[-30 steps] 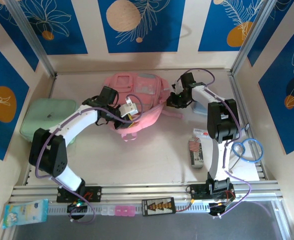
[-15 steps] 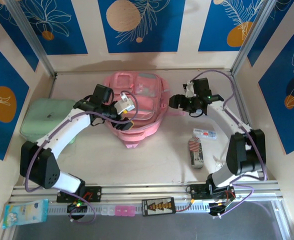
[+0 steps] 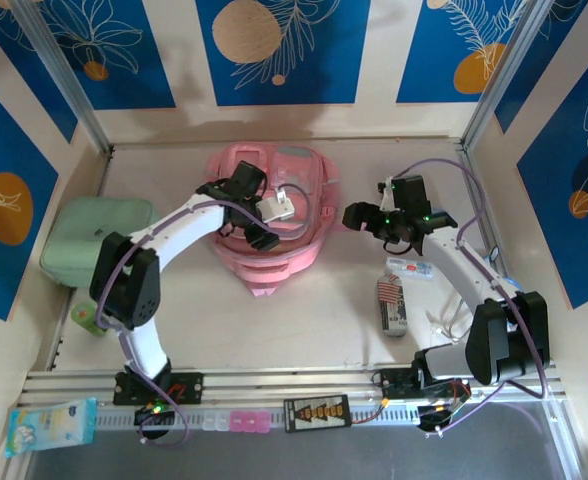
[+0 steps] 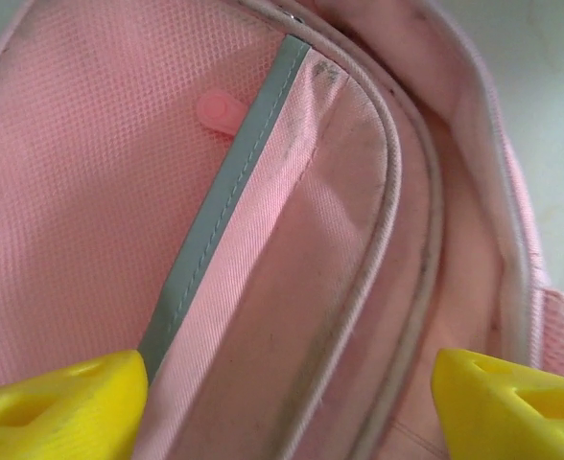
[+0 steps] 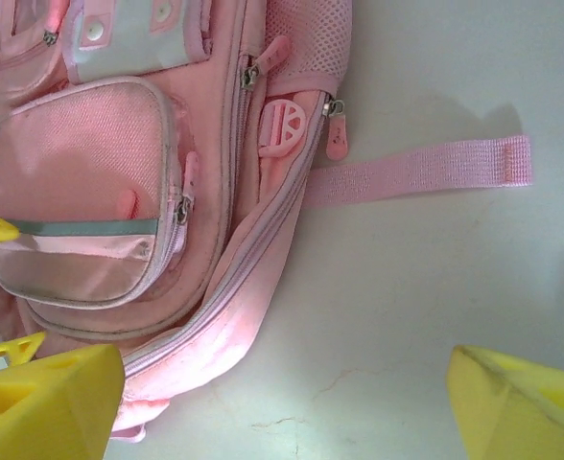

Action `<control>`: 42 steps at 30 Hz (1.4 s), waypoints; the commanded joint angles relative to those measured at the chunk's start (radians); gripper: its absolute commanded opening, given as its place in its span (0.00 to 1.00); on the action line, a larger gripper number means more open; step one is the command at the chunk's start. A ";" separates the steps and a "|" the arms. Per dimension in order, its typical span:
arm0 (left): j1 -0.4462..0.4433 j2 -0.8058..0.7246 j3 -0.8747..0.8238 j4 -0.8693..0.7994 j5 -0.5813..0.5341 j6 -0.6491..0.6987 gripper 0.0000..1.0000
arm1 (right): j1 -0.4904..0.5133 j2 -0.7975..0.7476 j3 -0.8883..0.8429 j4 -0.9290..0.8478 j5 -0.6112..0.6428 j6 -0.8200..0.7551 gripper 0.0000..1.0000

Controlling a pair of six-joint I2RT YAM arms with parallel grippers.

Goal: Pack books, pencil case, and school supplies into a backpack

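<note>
**Q:** The left gripper [image 3: 271,214]: what is its state, and why is it parked there?

**A:** Start with the overhead view. You will find it above the front of the backpack [image 3: 274,265], which lies flat at mid-table. The right gripper [image 3: 357,215] hangs over the bare table [image 3: 304,330], just beside the bag's right edge. The school supplies lie apart from the bag, near the right arm: a flag-print pack [image 3: 388,291], a grey-white oblong [image 3: 395,318] and a white card [image 3: 411,268]. Treat this as a division of labour: the left arm tends the bag, and the right arm is better placed to fetch.

**Q:** And at the left wrist?

**A:** Its fingers [image 4: 61,402] are spread wide and pinch nothing. Below them lies pink fabric with a grey trim strip [image 4: 215,230] and a piped fold. The pose suits taking hold of that edge. You cannot tell from here whether the fold is an opening.

**Q:** And at the right wrist?

**A:** Its fingers [image 5: 42,402] are likewise spread and empty over the table. The front pocket [image 5: 81,192] faces up, and a strap [image 5: 416,168] lies flat on the table. The side zip appears open, so a compartment probably needs no unzipping before you load anything.
</note>
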 commanded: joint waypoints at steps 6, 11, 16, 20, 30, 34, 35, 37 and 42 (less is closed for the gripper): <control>-0.034 0.104 0.104 -0.078 -0.100 0.133 0.61 | 0.002 -0.027 -0.027 0.010 -0.010 0.028 0.86; -0.042 0.161 0.176 -0.155 -0.129 0.198 0.59 | 0.001 -0.024 -0.026 0.011 -0.019 0.030 0.86; -0.046 0.165 0.199 -0.144 -0.185 0.219 0.34 | -0.001 -0.020 -0.033 0.020 -0.016 0.040 0.85; -0.046 0.117 0.202 -0.135 -0.137 0.201 0.13 | -0.005 -0.012 -0.035 0.031 -0.028 0.053 0.85; -0.047 -0.124 0.057 -0.001 0.028 0.097 0.00 | -0.029 0.064 0.032 0.109 -0.153 0.098 0.83; -0.034 -0.245 -0.079 0.130 0.115 0.053 0.00 | -0.029 0.134 0.086 0.161 -0.230 0.122 0.82; -0.026 -0.259 -0.103 0.150 0.137 0.039 0.00 | -0.026 0.151 0.104 0.166 -0.252 0.135 0.81; -0.011 -0.286 -0.144 0.173 0.202 0.007 0.00 | -0.009 0.186 0.134 0.199 -0.318 0.148 0.80; 0.013 -0.337 -0.249 0.241 0.256 -0.056 0.00 | 0.024 0.282 0.195 0.226 -0.332 0.129 0.80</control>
